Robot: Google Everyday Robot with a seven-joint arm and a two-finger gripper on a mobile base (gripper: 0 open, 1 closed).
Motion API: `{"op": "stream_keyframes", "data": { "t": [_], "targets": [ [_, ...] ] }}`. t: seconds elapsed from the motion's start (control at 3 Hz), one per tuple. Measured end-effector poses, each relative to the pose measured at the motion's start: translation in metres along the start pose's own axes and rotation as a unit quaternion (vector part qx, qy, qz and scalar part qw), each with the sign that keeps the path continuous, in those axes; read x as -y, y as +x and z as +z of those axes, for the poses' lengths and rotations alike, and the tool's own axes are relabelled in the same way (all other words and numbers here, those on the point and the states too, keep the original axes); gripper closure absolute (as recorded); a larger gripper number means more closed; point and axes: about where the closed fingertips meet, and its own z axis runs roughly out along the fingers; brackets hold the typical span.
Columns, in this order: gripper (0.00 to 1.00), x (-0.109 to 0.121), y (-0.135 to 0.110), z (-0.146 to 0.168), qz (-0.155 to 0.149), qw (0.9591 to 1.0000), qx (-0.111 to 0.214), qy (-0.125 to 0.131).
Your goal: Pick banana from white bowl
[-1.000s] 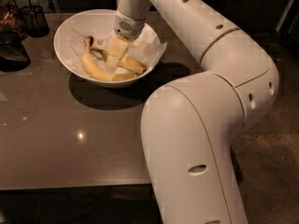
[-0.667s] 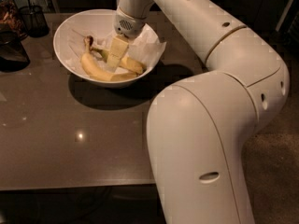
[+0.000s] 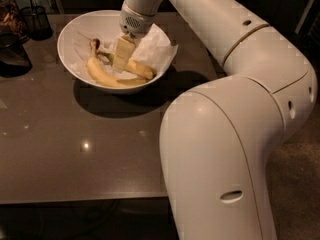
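Only the arm's elbow has swung a little to the right; the hand (image 3: 121,63) sits where it was, low inside the white bowl (image 3: 80,26), down on the banana (image 3: 141,70) near its greenish neck. You cannot tell whether it is apart or clamped. Watch the paler banana (image 3: 100,76) alongside and the crumpled paper (image 3: 156,49): either could be caught and lifted too. The banana's long axis runs from stem at far left to tip at near right.
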Motion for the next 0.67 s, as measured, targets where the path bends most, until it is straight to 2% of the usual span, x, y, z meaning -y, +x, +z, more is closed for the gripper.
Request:
{"op": "stream_keyframes", "data": {
  "t": [0.67],
  "targets": [
    [0.41,0.0175,0.0098,0.0103,0.032,0.9994,-0.009,-0.006]
  ]
}}
